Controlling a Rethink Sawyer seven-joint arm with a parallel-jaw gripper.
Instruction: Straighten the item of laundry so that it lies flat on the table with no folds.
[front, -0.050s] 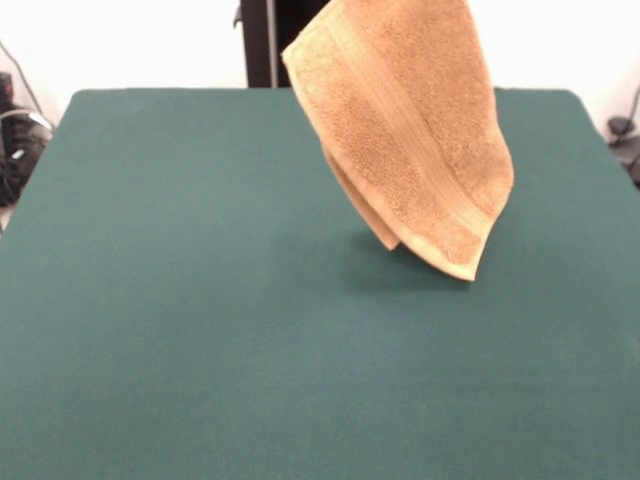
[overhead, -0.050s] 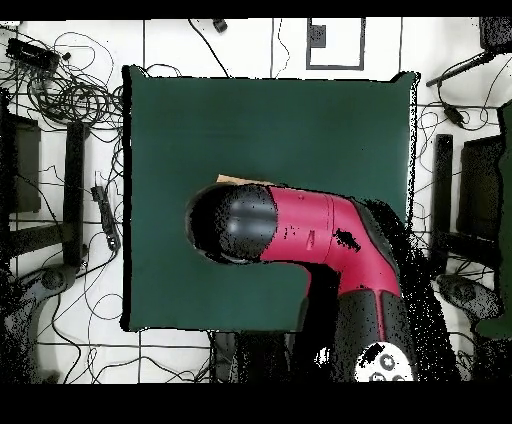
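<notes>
Towel (front, -0.050s: 415, 120) hangs in the air in the upper middle of the front view, its top running off the upper edge of the frame. It is golden-tan terry cloth with a woven band running diagonally down it, and it droops in a doubled fold to a point at lower right. That point hangs above the dark green bench (front, -0.050s: 200, 330), with a faint shadow on the cloth beneath it.

In the overhead view the red and black arm (overhead, -0.050s: 310, 232) reaches from the lower right over the middle of the bench (overhead, -0.050s: 200, 130). Only a thin tan sliver of the towel (overhead, -0.050s: 240, 180) shows just above the arm's black end. The pincer is hidden in both views, so whether it is apart or together cannot be told.
</notes>
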